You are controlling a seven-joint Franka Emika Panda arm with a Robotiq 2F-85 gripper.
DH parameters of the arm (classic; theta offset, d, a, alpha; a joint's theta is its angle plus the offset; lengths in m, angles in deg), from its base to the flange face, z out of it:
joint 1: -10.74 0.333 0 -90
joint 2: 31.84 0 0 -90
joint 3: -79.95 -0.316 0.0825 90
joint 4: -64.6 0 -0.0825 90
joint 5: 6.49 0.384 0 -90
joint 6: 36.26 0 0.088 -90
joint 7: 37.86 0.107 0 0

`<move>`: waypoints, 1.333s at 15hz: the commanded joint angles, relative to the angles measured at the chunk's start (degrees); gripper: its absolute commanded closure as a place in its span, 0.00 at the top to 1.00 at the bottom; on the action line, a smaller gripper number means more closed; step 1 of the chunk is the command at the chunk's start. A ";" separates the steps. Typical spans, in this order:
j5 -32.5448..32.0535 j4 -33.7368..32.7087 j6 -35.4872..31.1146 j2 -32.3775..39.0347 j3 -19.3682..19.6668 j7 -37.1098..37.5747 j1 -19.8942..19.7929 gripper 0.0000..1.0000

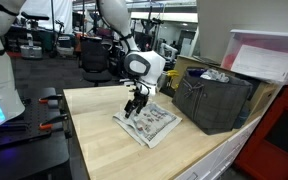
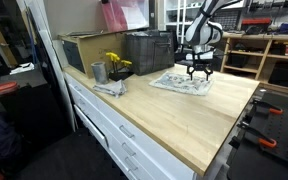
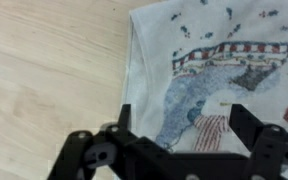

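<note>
A printed cloth [image 1: 149, 124] with blue and red pictures lies flat on the wooden worktop [image 1: 104, 145], seen also as the cloth [image 2: 184, 83] and the cloth [image 3: 214, 70]. My gripper [image 1: 135, 107] hangs just above the cloth's near-left part, fingers pointing down. In the wrist view the gripper [image 3: 179, 125] stands open, its two black fingers [image 3: 246, 125] apart over a blue and red-striped patch, with nothing between them. In an exterior view the gripper [image 2: 200, 72] sits over the cloth's far side.
A dark crate [image 1: 212, 100] stands right of the cloth, with a white-lidded box [image 1: 267, 58] behind it. In an exterior view, a grey cup [image 2: 98, 71] and yellow objects [image 2: 116, 65] stand by another cloth near dark bins [image 2: 149, 50]. The worktop's edge [image 2: 174, 150] runs close by.
</note>
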 commanded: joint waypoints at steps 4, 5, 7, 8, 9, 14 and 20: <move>11.29 6.56 -0.84 -2.67 -4.85 -13.68 -5.94 1.00; 12.61 6.92 -0.76 -2.57 -5.08 -15.17 -6.32 1.00; 14.97 7.65 -0.54 -2.32 -5.66 -17.92 -7.10 1.00; 15.84 7.92 -0.57 -2.09 -5.80 -19.02 -7.30 1.00; 16.65 8.17 -0.56 -1.86 -6.05 -20.17 -7.59 1.00; 20.27 9.18 0.24 -1.89 -6.77 -23.95 -8.17 1.00; 22.82 9.04 0.19 -1.87 -7.37 -26.88 -7.86 0.43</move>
